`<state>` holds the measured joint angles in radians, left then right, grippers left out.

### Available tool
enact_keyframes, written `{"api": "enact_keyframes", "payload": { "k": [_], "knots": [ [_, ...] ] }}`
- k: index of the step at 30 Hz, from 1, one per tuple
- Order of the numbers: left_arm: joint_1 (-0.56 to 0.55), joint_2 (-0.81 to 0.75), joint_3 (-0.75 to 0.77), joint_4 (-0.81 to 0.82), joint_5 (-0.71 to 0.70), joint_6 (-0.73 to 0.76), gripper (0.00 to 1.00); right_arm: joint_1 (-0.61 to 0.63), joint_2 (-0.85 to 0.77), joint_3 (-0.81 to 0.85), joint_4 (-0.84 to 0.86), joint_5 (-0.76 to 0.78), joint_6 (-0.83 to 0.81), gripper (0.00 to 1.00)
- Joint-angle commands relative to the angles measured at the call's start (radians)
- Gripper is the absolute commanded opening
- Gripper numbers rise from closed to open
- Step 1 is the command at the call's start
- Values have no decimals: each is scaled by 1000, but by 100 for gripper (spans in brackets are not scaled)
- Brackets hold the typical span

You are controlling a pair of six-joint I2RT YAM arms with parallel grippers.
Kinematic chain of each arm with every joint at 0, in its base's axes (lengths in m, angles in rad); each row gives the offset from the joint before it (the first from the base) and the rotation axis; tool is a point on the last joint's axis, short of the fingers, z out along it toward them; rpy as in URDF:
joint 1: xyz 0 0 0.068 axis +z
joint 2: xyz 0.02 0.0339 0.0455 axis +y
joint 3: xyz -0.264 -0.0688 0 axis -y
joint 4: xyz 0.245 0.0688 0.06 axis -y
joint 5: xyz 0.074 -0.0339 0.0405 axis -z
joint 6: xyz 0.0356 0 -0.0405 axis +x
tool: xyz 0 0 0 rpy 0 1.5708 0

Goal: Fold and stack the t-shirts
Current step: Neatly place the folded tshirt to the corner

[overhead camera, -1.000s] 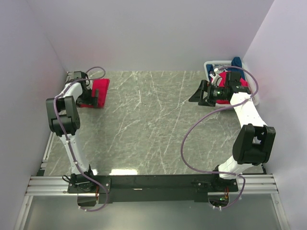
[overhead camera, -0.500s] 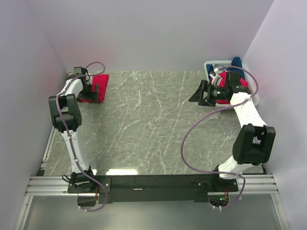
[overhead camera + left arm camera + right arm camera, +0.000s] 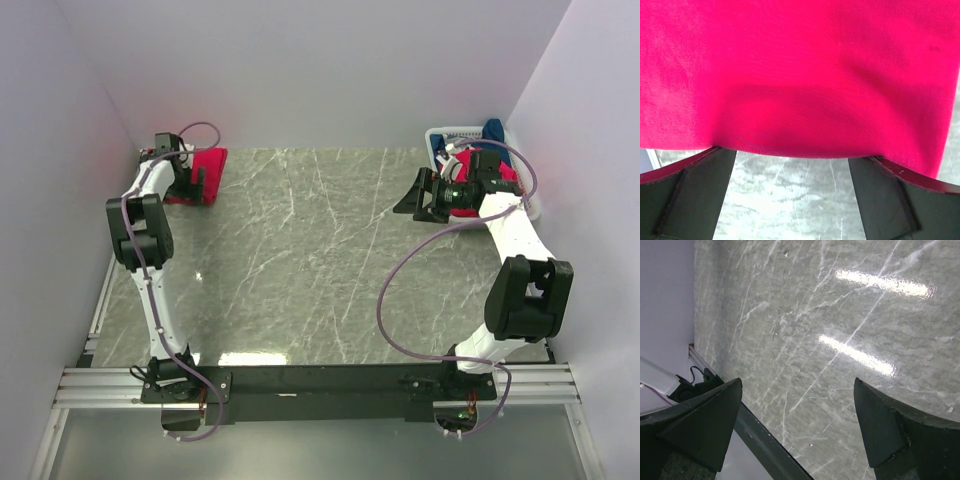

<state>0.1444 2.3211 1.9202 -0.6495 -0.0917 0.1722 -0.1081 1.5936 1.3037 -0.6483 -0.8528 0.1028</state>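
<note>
My left pincer [image 3: 196, 186] is spread wide at the far-left corner, its tips hidden by the edge of the red t-shirt [image 3: 800, 75]. My right pincer [image 3: 797, 385] gapes, holding nothing, over the table [image 3: 805, 305]. Its arm hides part of the basket [image 3: 450, 133].

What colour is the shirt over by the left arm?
The shirt is plain bright red, with no print; the left wrist view shows it best.
</note>
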Motion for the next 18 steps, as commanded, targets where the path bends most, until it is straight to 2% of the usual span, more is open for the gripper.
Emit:
{"api": "enact_keyframes", "payload": {
  "k": [1, 12, 18],
  "knots": [
    [-8, 89, 31, -4, -36, 13, 99, -8, 0, -4, 24, 1, -3, 98],
    [-16, 142, 111, -19, -34, 26, 99, -8, 0, -12, 26, 3, -5, 98],
    [-17, 22, 47, 7, 9, 47, 99, -8, -6, 9, 13, -9, -9, 98]
  ]
}}
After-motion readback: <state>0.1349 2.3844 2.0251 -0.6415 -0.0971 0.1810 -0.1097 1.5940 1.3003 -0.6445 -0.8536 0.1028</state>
